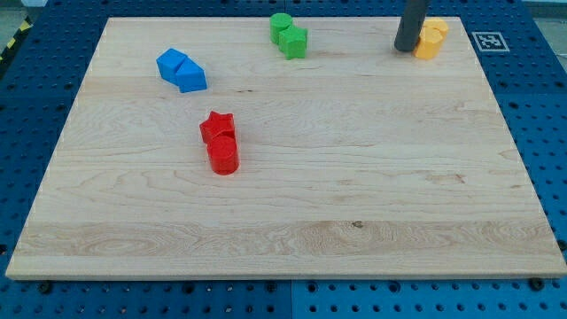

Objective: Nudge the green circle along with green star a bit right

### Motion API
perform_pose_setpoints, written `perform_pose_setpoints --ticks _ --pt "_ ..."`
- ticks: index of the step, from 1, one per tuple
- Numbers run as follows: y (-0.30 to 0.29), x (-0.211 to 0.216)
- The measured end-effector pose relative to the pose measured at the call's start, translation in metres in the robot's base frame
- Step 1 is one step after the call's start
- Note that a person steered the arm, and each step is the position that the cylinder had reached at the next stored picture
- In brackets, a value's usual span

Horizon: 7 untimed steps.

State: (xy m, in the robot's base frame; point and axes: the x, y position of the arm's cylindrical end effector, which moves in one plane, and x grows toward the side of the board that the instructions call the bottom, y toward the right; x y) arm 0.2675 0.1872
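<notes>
The tabletop is pale wood with a fine lengthwise grain, smooth and matt, with a small dark knot near 5 o'clock. The green circle, green star, red star, red cylinder, blue blocks and yellow blocks look like smooth, softly glossy plastic. The rod is dark and matt. Around it lies blue perforated board, seemingly painted metal.
</notes>
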Motion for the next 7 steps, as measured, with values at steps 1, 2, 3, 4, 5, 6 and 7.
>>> perform_pose_setpoints --ticks 1,2,3,4,5,6,7 --pt "-0.008 0.027" --pt "-0.037 0.08" --pt "-0.086 0.1" --pt "-0.142 0.1" --pt "-0.2 0.099" --pt "-0.254 0.08" --pt "-0.286 0.046"
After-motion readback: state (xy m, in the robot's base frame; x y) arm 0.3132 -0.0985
